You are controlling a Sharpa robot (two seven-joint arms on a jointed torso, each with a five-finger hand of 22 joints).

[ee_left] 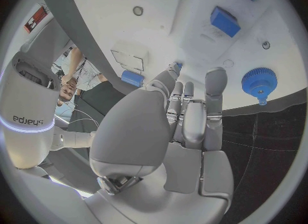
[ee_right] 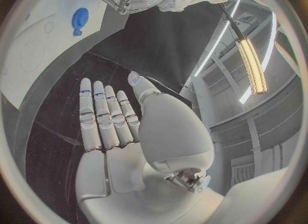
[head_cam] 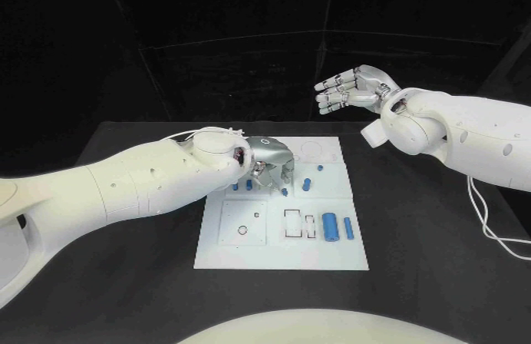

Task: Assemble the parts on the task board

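Observation:
The white task board [head_cam: 277, 240] lies in the middle of the black table. My left hand [head_cam: 271, 166] hangs over its far left part, fingers bent and pointing down at the board. In the left wrist view these fingers [ee_left: 192, 111] lie close together with an empty palm, and a small blue part [ee_left: 176, 66] shows at their tips; I cannot tell if they touch it. A blue gear [ee_left: 260, 82] stands beside the hand. My right hand [head_cam: 354, 89] is raised beyond the board's far right corner, fingers [ee_right: 106, 113] partly curled, holding nothing.
Two blue cylinders [head_cam: 330, 225] [head_cam: 348, 229] lie on the board's near right part. Small blue pieces [head_cam: 321, 169] [head_cam: 308, 181] sit right of my left hand. A blue block [ee_left: 225, 21] rests on the board. A white cable [head_cam: 487, 221] trails on the table's right side.

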